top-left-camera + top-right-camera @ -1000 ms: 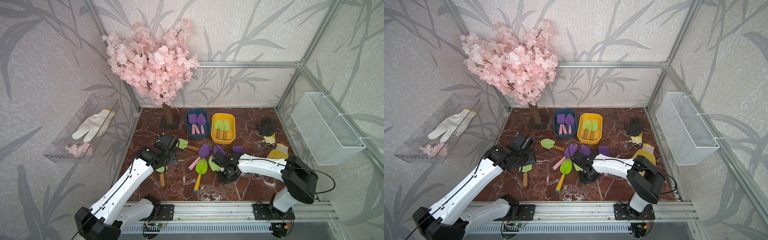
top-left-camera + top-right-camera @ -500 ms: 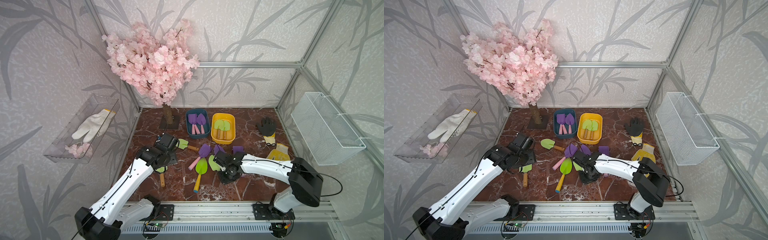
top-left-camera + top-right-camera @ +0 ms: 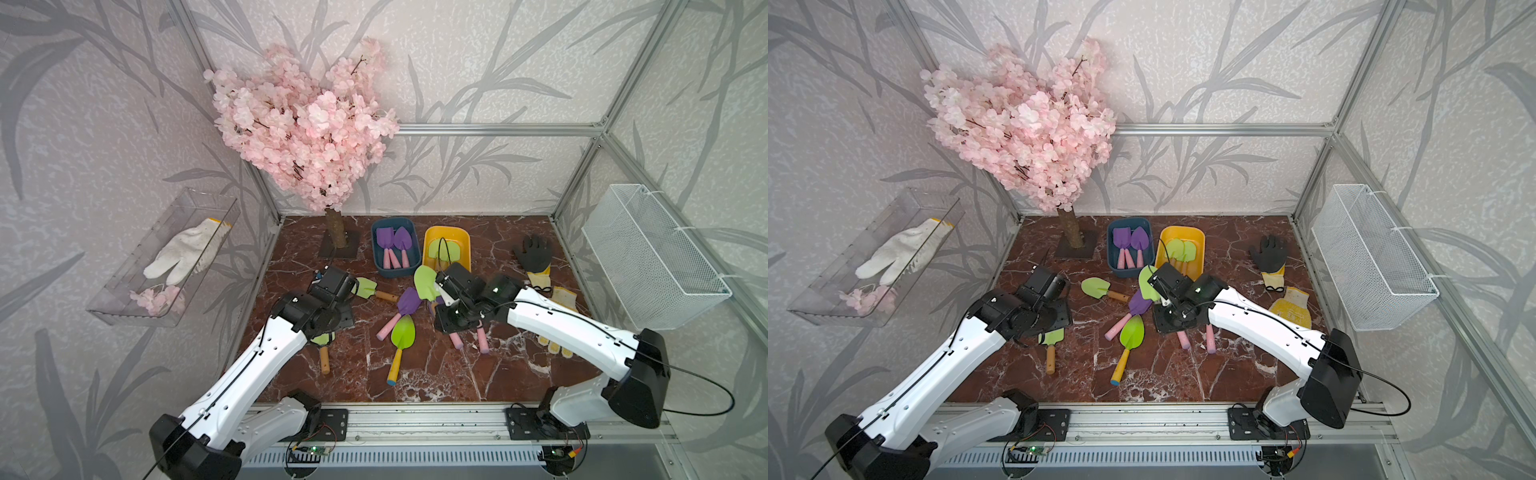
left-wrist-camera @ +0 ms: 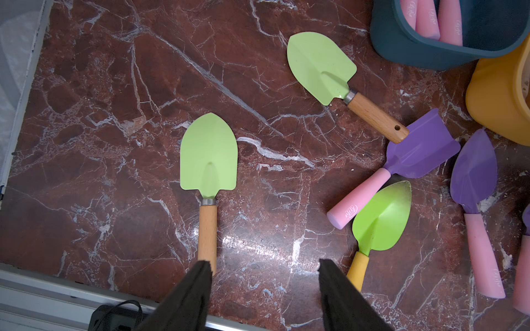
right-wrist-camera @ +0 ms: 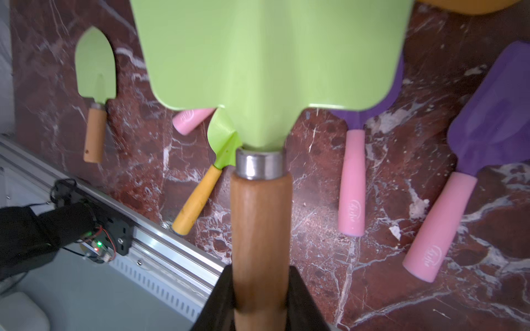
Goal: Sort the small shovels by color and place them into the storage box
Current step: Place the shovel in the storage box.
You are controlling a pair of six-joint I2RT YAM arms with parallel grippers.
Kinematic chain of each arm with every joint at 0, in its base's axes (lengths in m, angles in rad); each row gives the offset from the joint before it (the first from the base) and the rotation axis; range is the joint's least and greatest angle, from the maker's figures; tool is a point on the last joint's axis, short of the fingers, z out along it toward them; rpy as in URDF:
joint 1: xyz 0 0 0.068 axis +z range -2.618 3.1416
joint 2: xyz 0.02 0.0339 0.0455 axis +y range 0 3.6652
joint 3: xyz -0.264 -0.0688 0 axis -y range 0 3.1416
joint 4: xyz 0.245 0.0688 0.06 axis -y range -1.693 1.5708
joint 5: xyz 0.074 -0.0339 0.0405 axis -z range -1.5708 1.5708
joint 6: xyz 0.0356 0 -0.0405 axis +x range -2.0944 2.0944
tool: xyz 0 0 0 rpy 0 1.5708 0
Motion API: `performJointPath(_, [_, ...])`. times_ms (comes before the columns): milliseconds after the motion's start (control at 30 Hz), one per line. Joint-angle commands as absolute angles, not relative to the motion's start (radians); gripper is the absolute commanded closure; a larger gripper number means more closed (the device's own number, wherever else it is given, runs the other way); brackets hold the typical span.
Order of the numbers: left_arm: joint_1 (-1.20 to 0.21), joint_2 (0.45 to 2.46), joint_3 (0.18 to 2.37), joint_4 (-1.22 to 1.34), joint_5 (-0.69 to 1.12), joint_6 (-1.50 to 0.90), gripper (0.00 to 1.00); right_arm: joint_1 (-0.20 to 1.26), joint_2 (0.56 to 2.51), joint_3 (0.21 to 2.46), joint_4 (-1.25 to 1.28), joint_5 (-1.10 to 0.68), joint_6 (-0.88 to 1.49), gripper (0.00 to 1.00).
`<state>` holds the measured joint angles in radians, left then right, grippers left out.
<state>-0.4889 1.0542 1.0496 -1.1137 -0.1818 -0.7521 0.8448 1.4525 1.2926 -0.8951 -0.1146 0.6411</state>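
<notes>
My right gripper (image 5: 261, 298) is shut on the brown wooden handle of a green shovel (image 3: 426, 282), held above the floor just in front of the yellow box (image 3: 446, 228). That box holds green shovels, and the blue box (image 3: 374, 245) holds three purple ones. My left gripper (image 4: 265, 266) is open and empty over the floor, with one finger beside the handle end of a green shovel (image 4: 208, 154). Loose on the floor lie another green shovel (image 4: 321, 67), a yellow-handled green one (image 4: 381, 217) and purple shovels (image 4: 418, 149) with pink handles.
A pink blossom tree (image 3: 307, 133) stands at the back left. A black glove (image 3: 532, 251) and a yellow glove (image 3: 561, 297) lie on the right. A wire basket (image 3: 652, 257) hangs on the right wall, a clear tray (image 3: 124, 307) on the left wall. A metal rail (image 3: 415, 419) runs along the front.
My right gripper has risen off the floor with the green shovel and moved back toward the yellow box. The left arm has stayed where it was.
</notes>
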Motion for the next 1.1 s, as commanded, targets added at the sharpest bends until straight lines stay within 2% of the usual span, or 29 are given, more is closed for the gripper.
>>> performJointPath(0, [-0.486, 1.050, 1.069, -1.124, -0.192, -0.746, 0.37, 0.767, 1.462, 1.397, -0.925, -0.100, 0.669, 0.77])
performJointPath(467, [-0.481, 1.071, 1.112, -1.157, -0.217, -0.725, 0.37, 0.505, 1.875, 1.788, -0.963, -0.061, 0.645, 0.77])
performJointPath(767, [-0.477, 1.089, 1.109, -1.144, -0.198, -0.729, 0.37, 0.453, 2.192, 2.075, -1.058, -0.051, 0.589, 0.77])
performJointPath(1067, [-0.477, 1.086, 1.105, -1.151, -0.201, -0.732, 0.37, 0.404, 2.310, 2.197, -1.129, -0.038, 0.572, 0.77])
